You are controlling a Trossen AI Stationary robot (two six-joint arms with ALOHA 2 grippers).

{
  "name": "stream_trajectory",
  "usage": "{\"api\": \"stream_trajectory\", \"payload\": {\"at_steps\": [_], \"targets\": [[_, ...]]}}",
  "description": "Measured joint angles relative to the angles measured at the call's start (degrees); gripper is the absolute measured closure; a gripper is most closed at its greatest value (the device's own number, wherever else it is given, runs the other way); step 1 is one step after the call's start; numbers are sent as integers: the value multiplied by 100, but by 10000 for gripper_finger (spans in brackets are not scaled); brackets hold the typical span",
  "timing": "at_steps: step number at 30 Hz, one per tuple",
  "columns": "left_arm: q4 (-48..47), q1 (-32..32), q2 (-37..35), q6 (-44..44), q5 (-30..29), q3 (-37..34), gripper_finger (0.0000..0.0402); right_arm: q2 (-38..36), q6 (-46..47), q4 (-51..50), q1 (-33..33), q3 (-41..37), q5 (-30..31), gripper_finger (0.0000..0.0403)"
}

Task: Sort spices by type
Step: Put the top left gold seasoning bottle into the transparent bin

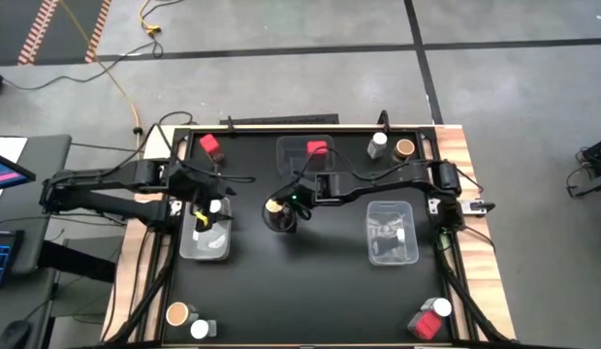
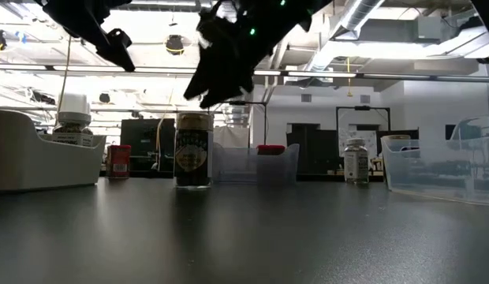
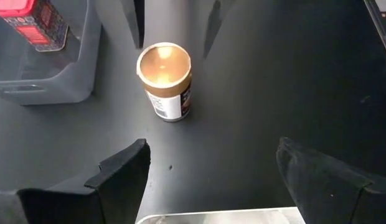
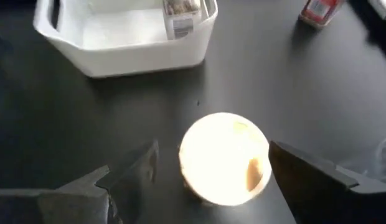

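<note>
Two pincers hang over the middle of the black counter (image 1: 310, 281). Nearest the front edge, a tan-lidded jar (image 1: 176, 313) and a white-capped jar (image 1: 199, 329) stand at the left corner, and a red container (image 1: 424, 325) with another white-capped jar (image 1: 441, 308) stand at the right corner. Farther in, the left pincer (image 1: 205, 206) hovers above a white tub (image 1: 205, 244) that holds a white-capped jar (image 1: 214, 206); its fingers stand apart and grip nothing. The right pincer (image 1: 284, 208) hangs just above a brown-lidded jar (image 1: 274, 206) standing upright on the counter's centre; its fingers (image 4: 317, 174) are spread, one on either side of the lid, and I cannot tell whether they touch it. To the right sits a clear bin (image 1: 392, 233) with a small item inside that is too dim to name. At the back, a red-topped tin (image 1: 210, 146) stands at the left, a second red-topped tin (image 1: 317, 148) sits in a clear bin (image 1: 302, 160) at the middle, and a white-capped jar (image 1: 379, 142) and a tan-lidded jar (image 1: 405, 148) stand side by side at the right.
</note>
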Motion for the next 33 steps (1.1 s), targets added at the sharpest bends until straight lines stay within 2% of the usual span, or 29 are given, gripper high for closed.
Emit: {"api": "stream_trajectory", "payload": {"at_steps": [5,15,24,28,33], "targets": [[-4,2,104,104,0,2,68,-162,-2,282,-28,13,1,70],[-4,2,163,91,0,2,68,-206,-61,108,-37,8,35,65],[-4,2,160,39,0,2,68,-208,-20,-293,-129,8,33,6],[-2,2,162,15,0,2,68,-208,271,-353,-131,8,35,15],[-3,2,162,-44,0,2,68,-207,-79,-392,-131,8,35,21]]}}
